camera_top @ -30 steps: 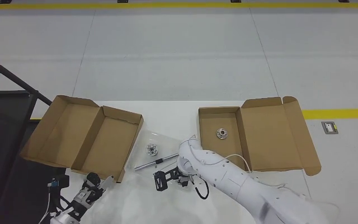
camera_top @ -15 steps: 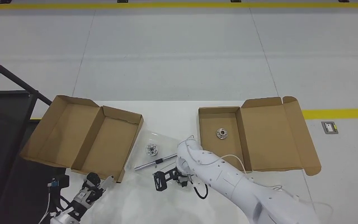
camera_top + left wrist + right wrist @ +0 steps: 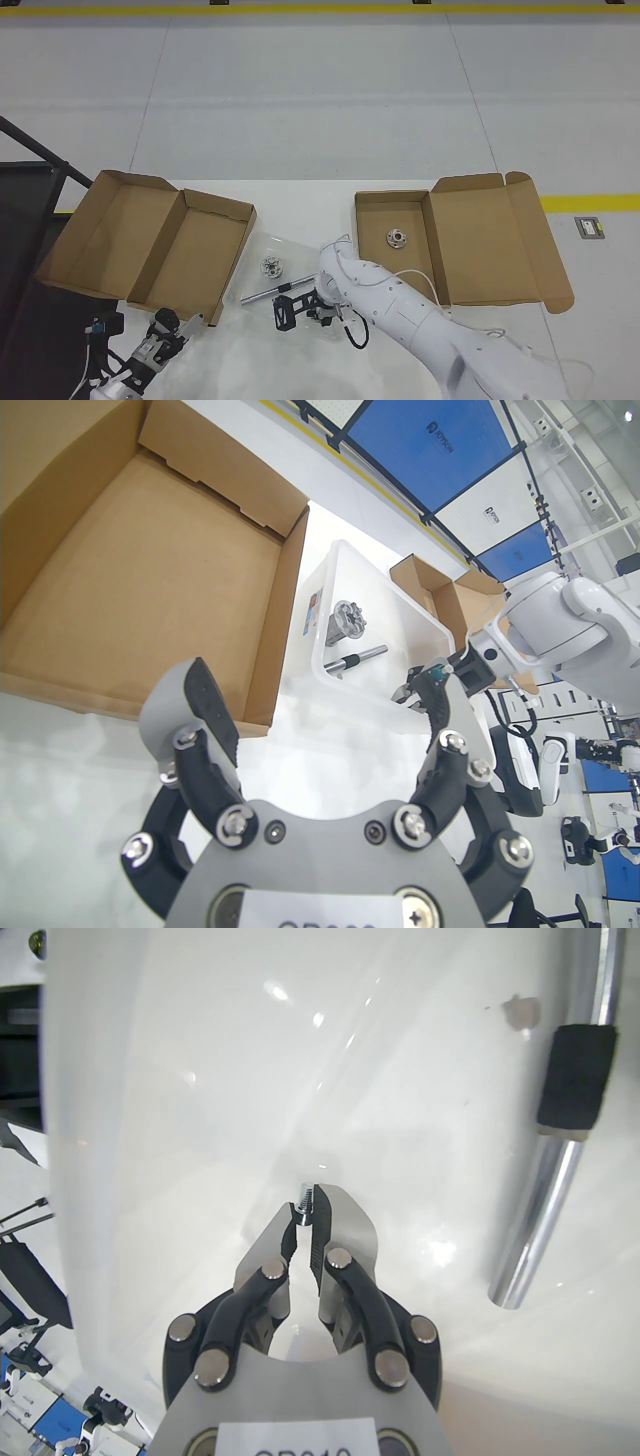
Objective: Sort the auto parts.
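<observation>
My right gripper [image 3: 304, 1218] [image 3: 317, 317] is shut on a small threaded bolt [image 3: 305, 1202], held just above the floor of the clear plastic bin [image 3: 330, 565]. In the bin lie a long metal rod [image 3: 560, 1198] [image 3: 270, 292] with a black band and a round metal hub [image 3: 270, 265] [image 3: 345, 627]. My left gripper [image 3: 320, 700] [image 3: 165, 328] hangs open and empty over the table's near left, by the left cardboard box [image 3: 195, 255]. The right cardboard box [image 3: 370, 265] holds one round metal part [image 3: 397, 238].
Both cardboard boxes lie with their lids open flat, the left lid [image 3: 100, 235] and the right lid [image 3: 490, 245]. A black cart [image 3: 25, 200] stands past the table's left edge. Bare white table [image 3: 250, 350] lies in front of the bin.
My right gripper has shifted slightly farther into the bin, toward the rod. The left arm has kept still.
</observation>
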